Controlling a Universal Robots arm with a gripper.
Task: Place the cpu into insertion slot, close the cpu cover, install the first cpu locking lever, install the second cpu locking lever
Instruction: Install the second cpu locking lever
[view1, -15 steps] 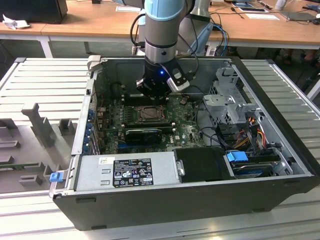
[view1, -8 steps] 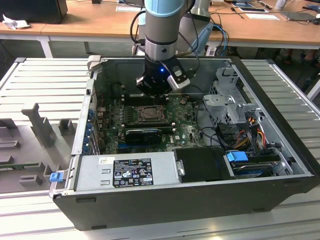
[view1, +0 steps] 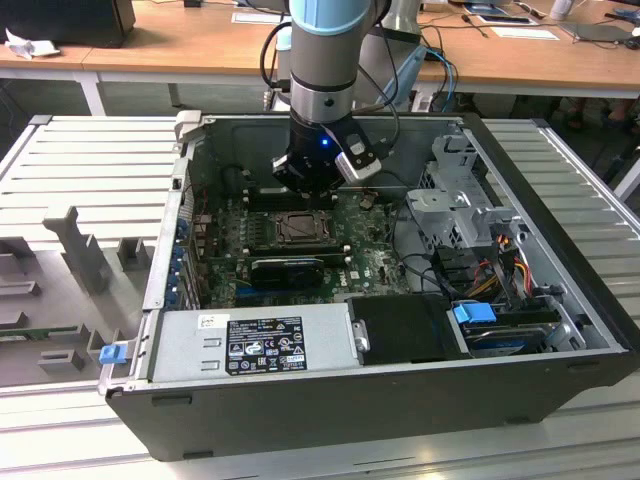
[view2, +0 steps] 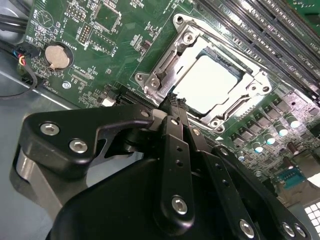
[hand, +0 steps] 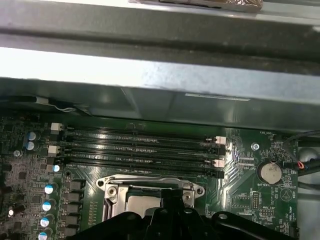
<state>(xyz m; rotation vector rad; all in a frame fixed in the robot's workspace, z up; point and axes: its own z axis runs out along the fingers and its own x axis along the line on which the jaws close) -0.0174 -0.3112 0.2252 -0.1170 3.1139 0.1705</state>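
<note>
While the arm reaches down into the open computer case (view1: 560, 330), the gripper (view2: 172, 102) hangs just above the insertion slot (view2: 165, 60) on the green motherboard (view2: 100, 45); its black fingers (view2: 176, 145) are drawn together, gripping nothing. The cpu (view2: 207, 82) lies flat in the slot, framed by the cpu cover (view2: 252, 82). 4 long memory slots (hand: 140, 147) run just beside the socket.

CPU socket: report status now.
Gripper hovering at socket frame edge. Pale silver square cpu seated in silver-rimmed insertion slot. Nothing in the way.
</note>
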